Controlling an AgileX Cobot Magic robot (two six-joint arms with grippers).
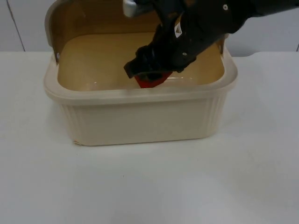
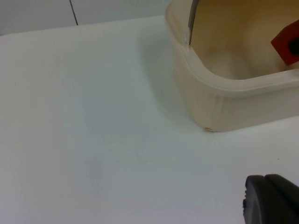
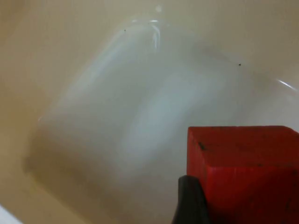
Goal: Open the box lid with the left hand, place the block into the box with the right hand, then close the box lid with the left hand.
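Landmark is the box [image 1: 140, 119], cream plastic, ribbed walls, sitting on the white table [image 1: 149, 186]. Nearest: its front wall and rim, then the cavity. Right gripper [image 1: 148, 78] is down inside the box, just behind the front rim, clamped on the red block [image 1: 150, 82]; block is held above the box floor, not resting on it as far as I can judge. Behind that, at the back of the box, the lid [image 1: 84, 21] stands open and upright. Left gripper [image 2: 271, 198] waits off to the left of the box, well apart from it, over bare table; its fingers are closed. Handling: block looks rigid, small, likely light, flat faces, so a pinch across two opposite faces is the right hold and a short drop should not hurt it. Lid is thin plastic on a hinge pin, probably light and a bit flexy; push at its free edge rather than near the hinge. Right wrist view gives the finger against the block face and the glossy box floor beyond; top view hides that contact under the arm. Left wrist and top views show the lid's hinge pin at the box's corner.
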